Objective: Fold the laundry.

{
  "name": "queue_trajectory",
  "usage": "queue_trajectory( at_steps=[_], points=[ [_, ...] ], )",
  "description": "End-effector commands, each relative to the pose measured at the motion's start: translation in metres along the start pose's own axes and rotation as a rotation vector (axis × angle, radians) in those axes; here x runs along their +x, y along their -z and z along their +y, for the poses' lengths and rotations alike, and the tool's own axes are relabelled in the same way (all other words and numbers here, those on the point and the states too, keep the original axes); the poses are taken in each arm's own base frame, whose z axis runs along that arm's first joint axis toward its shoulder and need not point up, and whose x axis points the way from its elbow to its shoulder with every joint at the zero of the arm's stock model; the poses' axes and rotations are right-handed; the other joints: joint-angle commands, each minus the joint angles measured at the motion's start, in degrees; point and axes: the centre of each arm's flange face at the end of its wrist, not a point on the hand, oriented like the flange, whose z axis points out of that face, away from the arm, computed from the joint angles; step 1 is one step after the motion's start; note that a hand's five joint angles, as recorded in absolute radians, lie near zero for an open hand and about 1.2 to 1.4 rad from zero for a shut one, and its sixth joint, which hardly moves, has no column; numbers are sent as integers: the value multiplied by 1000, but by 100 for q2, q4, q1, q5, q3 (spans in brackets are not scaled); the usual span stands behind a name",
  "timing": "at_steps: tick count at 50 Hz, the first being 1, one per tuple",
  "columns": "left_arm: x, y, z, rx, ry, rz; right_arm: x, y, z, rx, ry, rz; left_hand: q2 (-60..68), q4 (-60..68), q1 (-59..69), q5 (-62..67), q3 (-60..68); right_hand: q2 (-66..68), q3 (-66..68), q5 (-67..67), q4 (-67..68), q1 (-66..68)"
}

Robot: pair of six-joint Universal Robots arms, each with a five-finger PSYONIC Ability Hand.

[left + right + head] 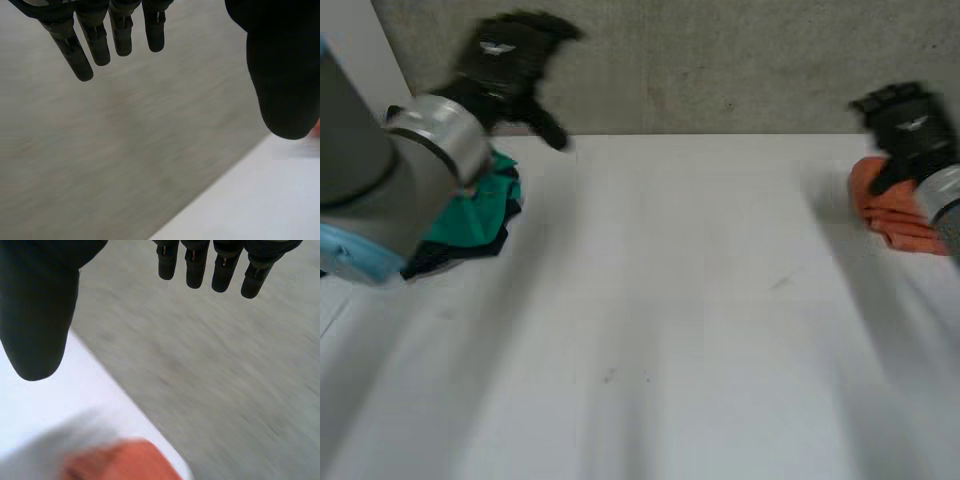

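Looking down from the head view, you have a white table (670,330) stretching across in front of the robot, its top plain with a few faint marks. A grey concrete wall (720,60) rises directly behind its far edge. The teal and dark laundry pile (485,205) sits crumpled at the table's far left, teal cloth on top and a darker cloth showing under its near side. Your left arm (380,190) covers part of it. The orange cloth (890,210) lies folded at the far right, close to the far edge, well apart from the pile with bare table between them.

Your left hand (505,65) is up against the wall, above the table's far edge and beyond the teal pile, not touching it. In the left wrist view its fingers (95,40) are straight and side by side. The thumb stands well away from them, with grey concrete and a corner of the table beyond the palm.

Your right hand (910,130) hovers over the far side of the orange cloth, hiding that part of it in the head view. In the right wrist view its fingers (215,270) are straight and the thumb is held wide of them. The orange cloth lies under the palm at the table's edge, apart from the fingertips and thumb.
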Motion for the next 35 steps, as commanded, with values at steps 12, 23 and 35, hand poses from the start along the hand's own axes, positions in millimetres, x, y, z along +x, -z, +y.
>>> queue_trajectory(
  at_steps=[12, 23, 35],
  points=[
    [-212, -49, 212, -337, -548, -397, -96, 79, 11, -111, 132, -326, 945, 949, 945, 1022, 1047, -175, -169, -265, -197, -270],
    [-180, -63, 158, -137, -463, -419, -96, 83, 16, -133, 133, -324, 6631, 6635, 6632, 6708, 6733, -175, -169, -265, -197, -270],
    [-10, -27, 44, 93, -270, -105, -84, 82, 3, -124, 139, -261, 6631, 6635, 6632, 6708, 6733, -175, -169, -265, -197, -270]
  ],
)
